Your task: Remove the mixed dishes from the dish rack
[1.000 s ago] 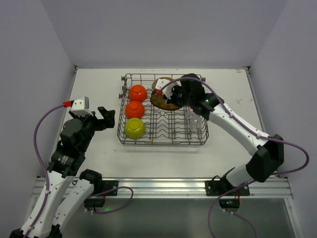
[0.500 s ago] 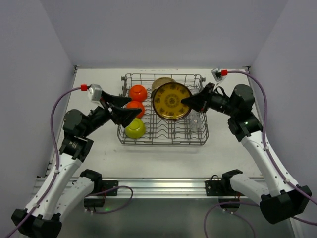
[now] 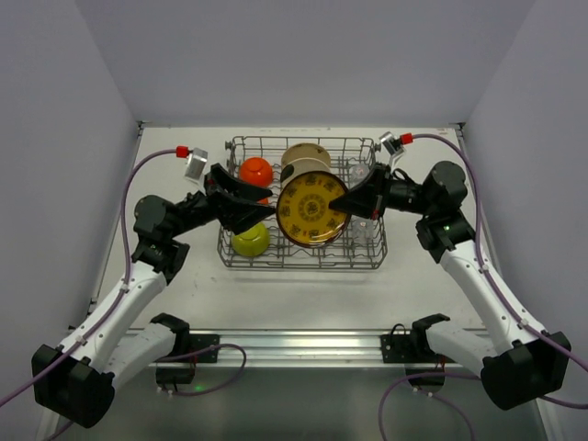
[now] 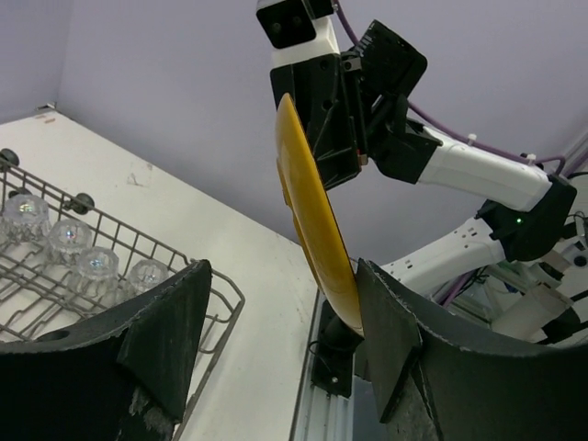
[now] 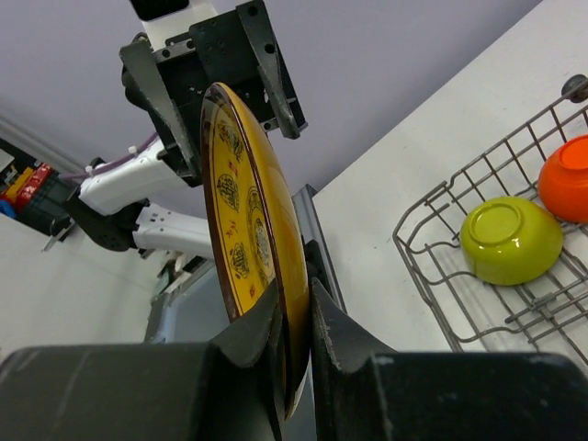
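Top external view has the right gripper (image 3: 344, 199) clamped on the right rim of a patterned plate (image 3: 310, 211), which stands on edge in the air over the dish rack (image 3: 303, 265) on the tabletop (image 3: 303, 294). The left gripper (image 3: 261, 204) faces it from the plate's other side with its jaws spread around the left rim. A yellow-green bowl (image 3: 250, 240) sits in the rack on the left gripper's near side and an orange bowl (image 3: 256, 170) on its far side. Left wrist view shows the plate's edge inside that gripper's wide gap, close against the right-hand finger and well apart from the other. Whether it touches cannot be told. Clear glasses (image 4: 69, 241) stand in the rack off to the left. Right wrist view shows the fingers (image 5: 347, 354) pinching the plate's rim from both faces, with the bowls off to the right.
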Controlling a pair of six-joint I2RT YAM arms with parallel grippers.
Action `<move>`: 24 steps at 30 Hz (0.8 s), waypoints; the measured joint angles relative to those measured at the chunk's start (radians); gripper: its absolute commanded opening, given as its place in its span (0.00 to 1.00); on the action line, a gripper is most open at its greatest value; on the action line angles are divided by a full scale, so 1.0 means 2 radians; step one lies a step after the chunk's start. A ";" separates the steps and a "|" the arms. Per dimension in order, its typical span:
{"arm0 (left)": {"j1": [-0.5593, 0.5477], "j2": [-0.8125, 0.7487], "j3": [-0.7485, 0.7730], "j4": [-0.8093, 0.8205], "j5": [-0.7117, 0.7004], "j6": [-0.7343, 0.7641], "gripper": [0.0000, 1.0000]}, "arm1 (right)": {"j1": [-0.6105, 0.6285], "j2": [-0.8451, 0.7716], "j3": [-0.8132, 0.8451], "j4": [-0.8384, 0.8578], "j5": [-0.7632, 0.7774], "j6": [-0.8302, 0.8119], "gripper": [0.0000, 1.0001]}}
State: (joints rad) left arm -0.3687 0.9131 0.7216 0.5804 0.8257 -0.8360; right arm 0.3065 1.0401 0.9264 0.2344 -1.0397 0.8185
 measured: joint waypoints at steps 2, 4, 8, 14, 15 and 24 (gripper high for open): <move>-0.006 0.006 0.000 0.008 0.002 -0.005 0.68 | -0.001 0.002 0.000 0.001 -0.001 0.001 0.00; -0.014 0.014 0.000 0.012 0.003 -0.006 0.66 | 0.000 0.003 0.000 -0.006 0.002 -0.005 0.00; -0.031 0.026 0.000 0.011 0.004 -0.005 0.53 | 0.006 0.003 0.011 -0.051 0.028 -0.037 0.00; -0.039 0.038 0.010 -0.024 -0.022 0.006 0.00 | 0.025 0.009 0.040 -0.089 0.069 -0.091 0.00; -0.038 0.042 0.015 -0.041 -0.036 0.008 0.00 | 0.026 0.011 0.045 -0.090 0.077 -0.104 0.00; -0.043 0.035 0.029 -0.147 -0.144 0.046 0.00 | 0.040 0.022 0.047 -0.113 0.134 -0.112 0.99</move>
State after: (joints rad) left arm -0.4553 0.9840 0.7799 0.2859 0.5377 -0.7448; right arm 0.3859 1.0832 1.0214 0.0093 -0.7723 0.5953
